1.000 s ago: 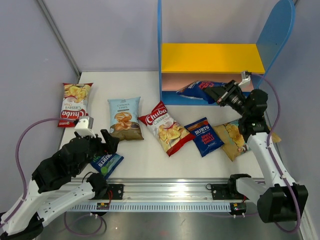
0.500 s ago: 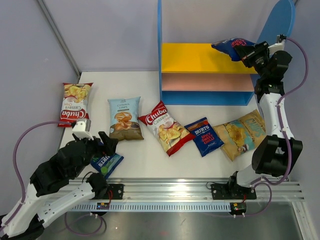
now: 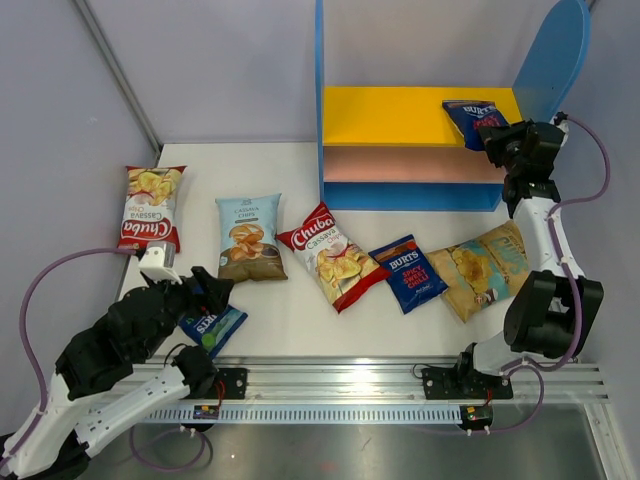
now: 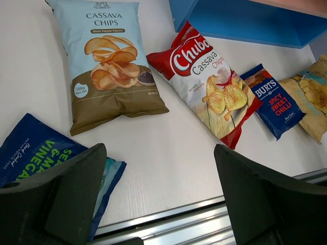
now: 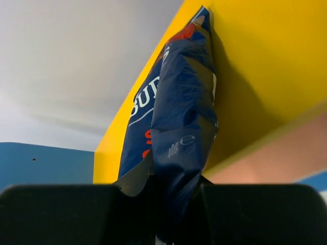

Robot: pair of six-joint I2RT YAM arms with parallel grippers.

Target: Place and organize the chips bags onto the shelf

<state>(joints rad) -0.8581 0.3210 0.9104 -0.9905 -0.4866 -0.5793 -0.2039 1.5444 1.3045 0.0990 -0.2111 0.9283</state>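
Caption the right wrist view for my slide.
Right end effector holds a dark blue Burts bag on the shelf's yellow board.

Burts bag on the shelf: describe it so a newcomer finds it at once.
Find the shelf at the table's back, then the right end of its yellow board. A dark blue Burts bag lies there, its near end in the right pincer. It is the only bag on the shelf.
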